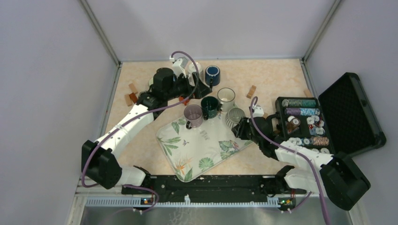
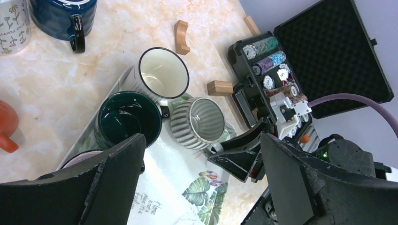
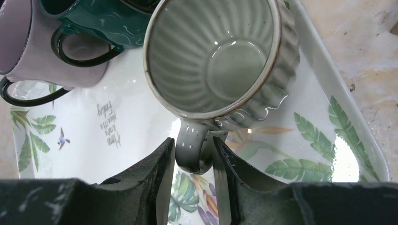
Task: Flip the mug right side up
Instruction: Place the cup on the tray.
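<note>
Table (image 1: 141, 75) carried a leaf-print tray (image 1: 202, 147) at centre and an open black case (image 1: 352, 112) of chips to the R.

The task's thing, a grey ribbed mug (image 3: 220, 61), was at the tray's far R corner. It was tipped, mouth facing up and toward the R arm. Whether its base was flat on the tray, can't tell.

R gripper (image 3: 193, 164) was nearly closed, fingers pinching the mug's handle (image 3: 190, 145) from both sides. L gripper (image 2: 202, 140) was spread wide w/ nothing in it, hovering above the mug cluster.

Step, as I judge it: late in the turn, mug mostly righted but not set down. Next move probably calls for a small wrist roll to level the base, a short lowering onto the tray, then opening the fingers and backing straight off the handle.

Room:
- Tight on the L side: teal mug (image 3: 94, 21) just beside the grey one, lilac mug (image 3: 28, 47) near.
- Tray rim (image 3: 328, 93) close on the R, so little slack before the base rides the lip.
- Near half of the tray was bare, the best way out.
- White mug (image 1: 225, 96) sat beyond, on the tray, and wood block (image 1: 252, 91) off the tray.
</note>
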### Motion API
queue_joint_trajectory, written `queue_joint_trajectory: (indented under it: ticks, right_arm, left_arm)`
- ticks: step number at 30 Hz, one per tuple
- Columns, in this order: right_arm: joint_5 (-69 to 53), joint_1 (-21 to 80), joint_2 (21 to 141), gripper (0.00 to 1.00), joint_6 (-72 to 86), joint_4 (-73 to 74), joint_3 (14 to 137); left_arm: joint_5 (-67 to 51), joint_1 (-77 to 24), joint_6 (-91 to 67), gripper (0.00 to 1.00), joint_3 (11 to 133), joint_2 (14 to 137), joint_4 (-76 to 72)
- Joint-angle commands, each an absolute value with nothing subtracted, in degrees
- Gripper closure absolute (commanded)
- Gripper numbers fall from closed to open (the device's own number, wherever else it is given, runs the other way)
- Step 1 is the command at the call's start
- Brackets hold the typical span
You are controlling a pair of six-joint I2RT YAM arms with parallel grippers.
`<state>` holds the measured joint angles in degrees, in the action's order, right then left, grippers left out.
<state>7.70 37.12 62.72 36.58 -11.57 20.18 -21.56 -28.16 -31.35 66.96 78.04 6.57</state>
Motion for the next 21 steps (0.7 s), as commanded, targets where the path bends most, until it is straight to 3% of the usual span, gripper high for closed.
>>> queue_joint_trajectory:
  ticks: [1, 21]
  right_arm:
    - [8.5, 37.7, 63.2, 0.63, 36.8, -13.4, 20.1]
    - [12.4, 37.6, 69.4, 0.57, 35.1, -13.7, 26.1]
  left_arm:
    - [-21.6, -27.8, -30.5, 0.02, 66.6, 76.5, 5.0]
    - [-21.8, -27.4, -30.3, 0.02, 66.0, 76.0, 5.8]
